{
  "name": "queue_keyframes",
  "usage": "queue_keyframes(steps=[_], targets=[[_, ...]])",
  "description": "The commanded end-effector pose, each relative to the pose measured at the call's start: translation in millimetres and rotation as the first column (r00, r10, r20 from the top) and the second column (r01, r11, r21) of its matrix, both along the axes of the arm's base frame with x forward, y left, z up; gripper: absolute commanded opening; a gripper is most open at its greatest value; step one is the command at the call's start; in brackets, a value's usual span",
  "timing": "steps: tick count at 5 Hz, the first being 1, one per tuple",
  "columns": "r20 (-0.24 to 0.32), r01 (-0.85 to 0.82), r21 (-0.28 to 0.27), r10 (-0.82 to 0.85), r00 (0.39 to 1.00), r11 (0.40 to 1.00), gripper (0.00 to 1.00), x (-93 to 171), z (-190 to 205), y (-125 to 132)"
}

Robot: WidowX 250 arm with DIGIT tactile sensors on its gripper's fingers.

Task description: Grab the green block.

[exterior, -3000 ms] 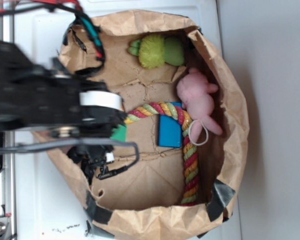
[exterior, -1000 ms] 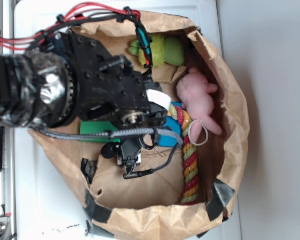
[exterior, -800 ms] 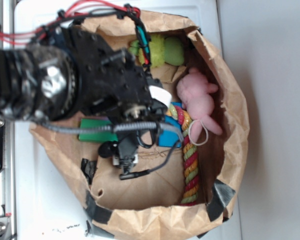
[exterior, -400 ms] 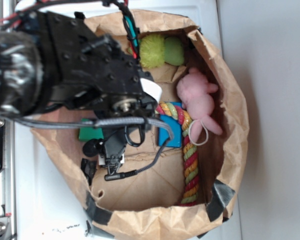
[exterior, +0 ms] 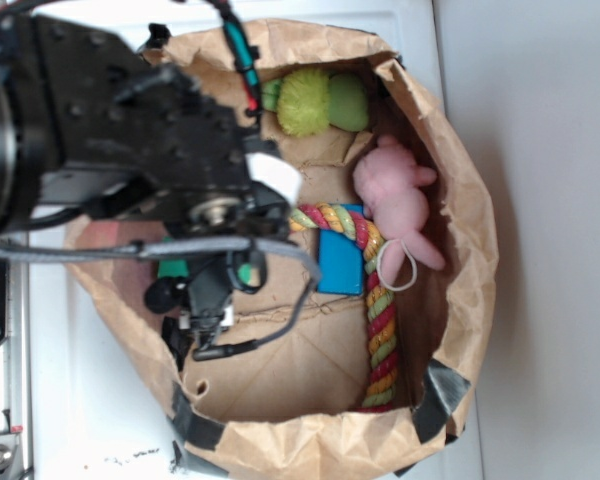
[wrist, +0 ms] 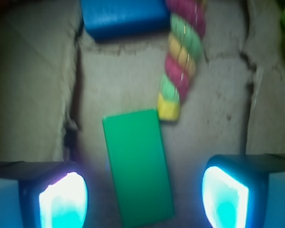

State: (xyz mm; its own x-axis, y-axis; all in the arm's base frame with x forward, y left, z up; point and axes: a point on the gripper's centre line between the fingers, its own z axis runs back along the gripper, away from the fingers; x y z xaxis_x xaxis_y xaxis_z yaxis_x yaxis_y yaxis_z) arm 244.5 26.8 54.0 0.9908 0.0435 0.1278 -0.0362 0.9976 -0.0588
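You are looking down at a white tabletop (exterior: 420, 30), its panel seam running along the top edge. A pale grey surface (exterior: 550, 240) is filling the right side, meeting the table's right edge in a straight line. A metal rail (exterior: 0, 420) with screws is running along the table's left edge. Soft, even light is falling, casting faint shadows only.

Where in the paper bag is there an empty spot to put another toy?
The widest bare patch is the bag floor near the bottom, left of the rope and below the blue block. The top right is crowded: the fuzzy green toy, pink toy and rope sit close together. The open hand straddles the green block.
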Motion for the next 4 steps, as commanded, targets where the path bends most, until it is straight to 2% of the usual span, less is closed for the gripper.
queue_keyframes(steps=[1, 4], targets=[[0.054, 0.029, 0.041, -0.031, 0.998, 0.999, 1.00, -3.6, -9.5, 2.0], [0.045, 0.013, 0.088, -0.017, 0.999, 0.996, 1.00, 2.4, -33.0, -7.7]])
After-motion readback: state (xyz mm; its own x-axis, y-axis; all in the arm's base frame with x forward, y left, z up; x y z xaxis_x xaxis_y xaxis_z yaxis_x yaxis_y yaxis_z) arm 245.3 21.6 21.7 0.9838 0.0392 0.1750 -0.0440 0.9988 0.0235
